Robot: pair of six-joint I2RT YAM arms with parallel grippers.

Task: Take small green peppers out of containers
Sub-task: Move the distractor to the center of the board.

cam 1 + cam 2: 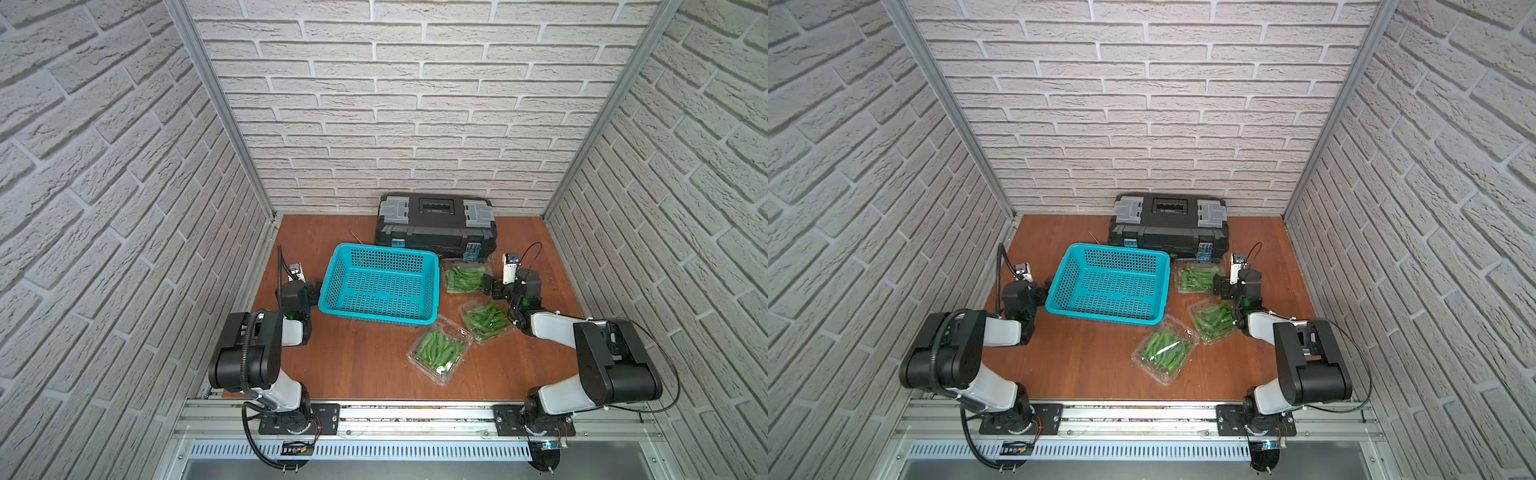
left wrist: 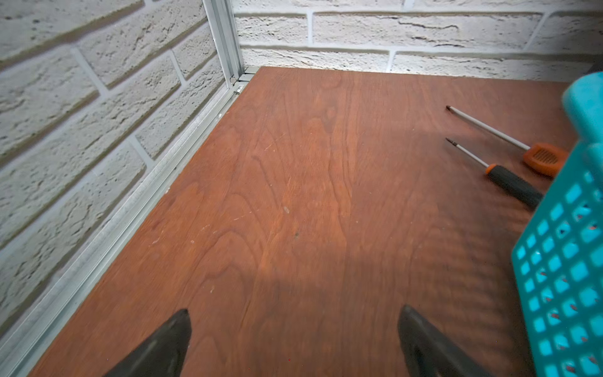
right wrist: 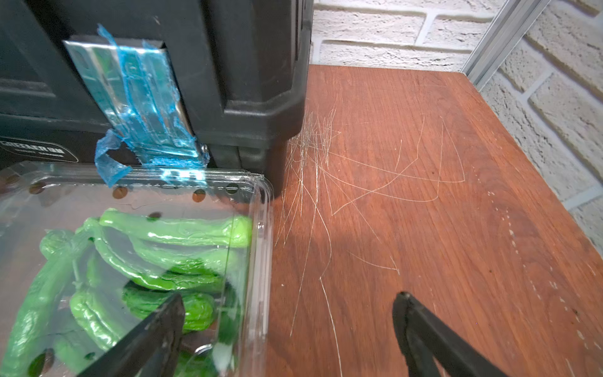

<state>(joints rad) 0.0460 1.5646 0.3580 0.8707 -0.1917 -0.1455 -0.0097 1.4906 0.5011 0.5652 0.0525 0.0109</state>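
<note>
In both top views, 3 containers (image 1: 457,332) holding peppers (image 1: 436,349) lie on the table (image 1: 365,365), right of the basket (image 1: 382,249).
Left wrist: left gripper (image 2: 293,313) spread wide, empty, over bare table.
Right wrist: right gripper (image 3: 290,297) spread wide, empty, 1 finger (image 3: 163,326) over 1 of the containers by the toolbox (image 3: 254,65).

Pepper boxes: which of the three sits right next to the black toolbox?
The rearmost clamshell box, right in front of the toolbox. The middle box and the front box lie farther from it.
</note>
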